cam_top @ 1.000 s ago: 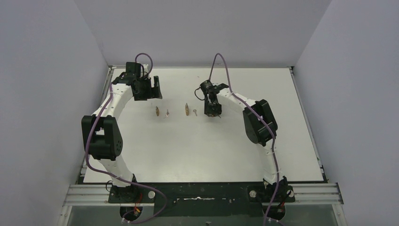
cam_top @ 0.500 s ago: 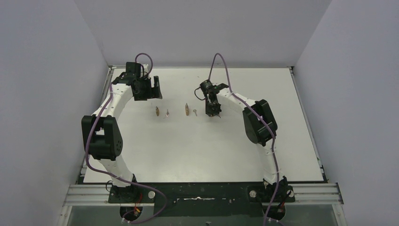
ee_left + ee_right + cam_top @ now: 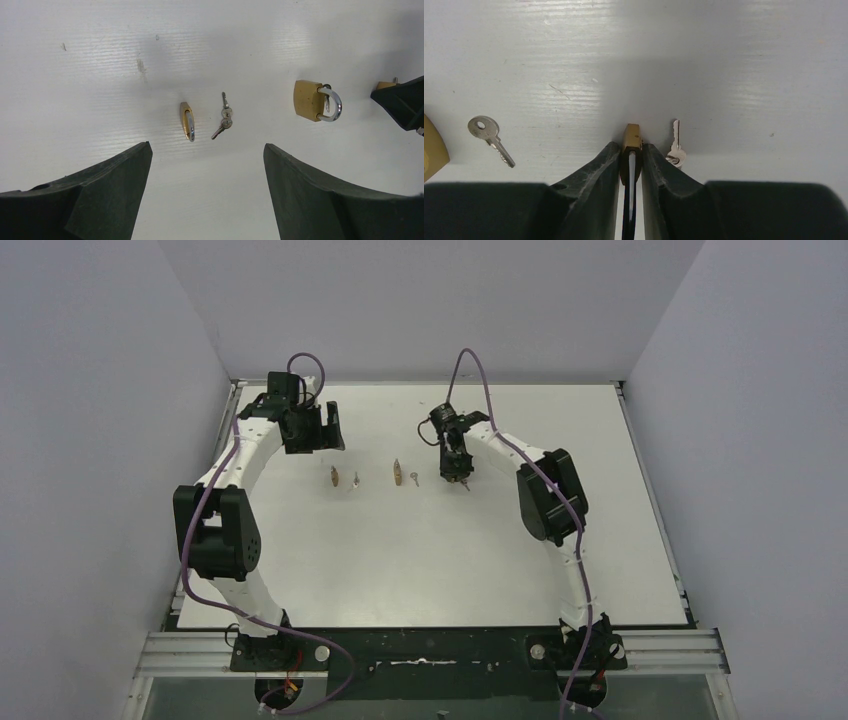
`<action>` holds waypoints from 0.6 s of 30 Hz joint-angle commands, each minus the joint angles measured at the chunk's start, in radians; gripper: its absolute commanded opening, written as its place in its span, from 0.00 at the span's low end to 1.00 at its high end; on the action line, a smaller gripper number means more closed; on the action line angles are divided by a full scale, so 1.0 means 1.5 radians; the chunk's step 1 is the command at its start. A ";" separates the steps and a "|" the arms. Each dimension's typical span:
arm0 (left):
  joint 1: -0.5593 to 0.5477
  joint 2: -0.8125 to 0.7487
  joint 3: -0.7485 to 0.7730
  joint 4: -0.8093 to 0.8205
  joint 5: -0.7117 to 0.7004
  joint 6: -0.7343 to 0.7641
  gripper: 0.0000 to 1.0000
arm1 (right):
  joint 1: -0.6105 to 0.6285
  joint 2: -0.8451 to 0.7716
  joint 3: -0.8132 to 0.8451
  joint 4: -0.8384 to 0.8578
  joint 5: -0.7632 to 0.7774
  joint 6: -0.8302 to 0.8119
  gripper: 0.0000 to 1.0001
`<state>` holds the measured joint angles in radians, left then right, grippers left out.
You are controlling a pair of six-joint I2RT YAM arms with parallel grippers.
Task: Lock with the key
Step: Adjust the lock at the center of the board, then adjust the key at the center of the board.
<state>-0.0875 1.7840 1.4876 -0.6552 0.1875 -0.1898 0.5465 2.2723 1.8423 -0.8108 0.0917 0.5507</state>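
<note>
My right gripper (image 3: pixel 630 146) is shut on a small brass padlock (image 3: pixel 632 134) that stands on edge on the white table; its shackle runs back between the fingers. A silver key (image 3: pixel 675 148) lies just right of the padlock, touching the right finger. In the top view this gripper (image 3: pixel 456 474) points down at the table's middle. My left gripper (image 3: pixel 207 146) hangs open and empty above the table, short of a second padlock (image 3: pixel 187 120) on edge and its keys (image 3: pixel 224 117).
A third brass padlock (image 3: pixel 309 100) stands on edge with its shackle closed, between the two grippers. A loose key (image 3: pixel 489 132) lies to the left in the right wrist view. Padlocks (image 3: pixel 332 476) (image 3: pixel 398 473) sit in a row mid-table.
The right gripper's jaws have narrowed onto the padlock and the wrist has shifted slightly. The left arm has not moved.
</note>
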 commanded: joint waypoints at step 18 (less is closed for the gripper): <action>0.006 -0.017 0.036 0.000 0.005 0.011 0.80 | -0.078 -0.118 0.105 0.012 -0.056 -0.039 0.38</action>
<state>-0.0875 1.7840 1.4879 -0.6575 0.1871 -0.1883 0.4789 2.2215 2.0201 -0.8177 0.0097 0.5053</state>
